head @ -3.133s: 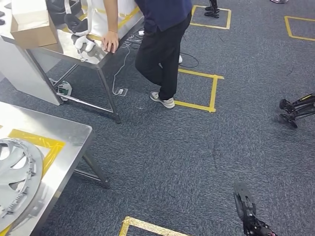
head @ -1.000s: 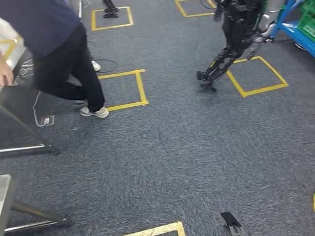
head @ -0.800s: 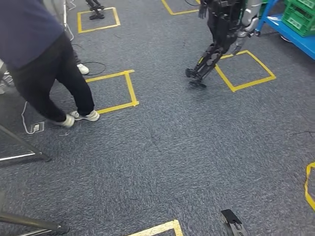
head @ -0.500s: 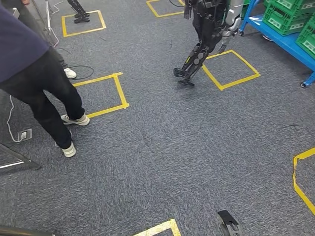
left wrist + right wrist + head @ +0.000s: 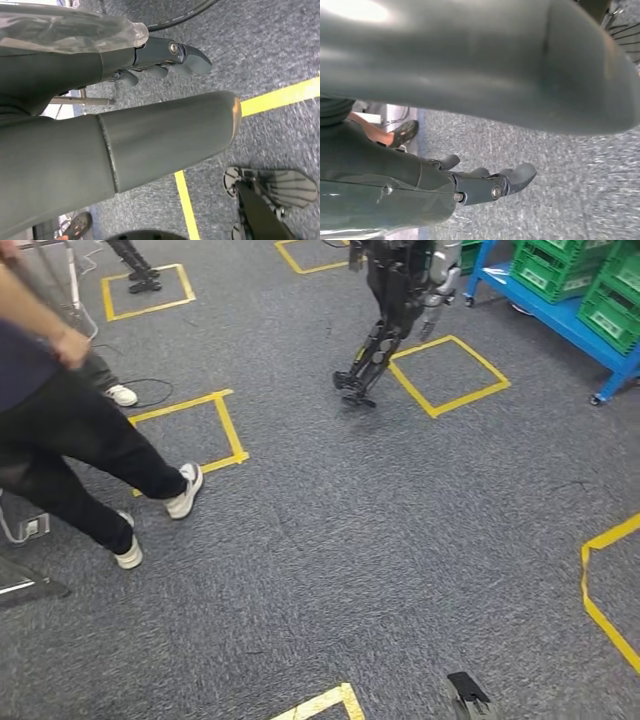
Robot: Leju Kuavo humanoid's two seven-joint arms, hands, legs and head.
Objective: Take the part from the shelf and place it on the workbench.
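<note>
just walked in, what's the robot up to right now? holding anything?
Nothing is in hand. The left hand and the right hand both hang over the grey carpet with fingers apart and no part in them. The head view looks across the floor at yellow tape squares, with a blue shelf carrying green crates at the far right. Another black humanoid robot stands near that shelf, and a person in dark trousers is mid-stride at the left. The pick from the shelf is already done.
</note>
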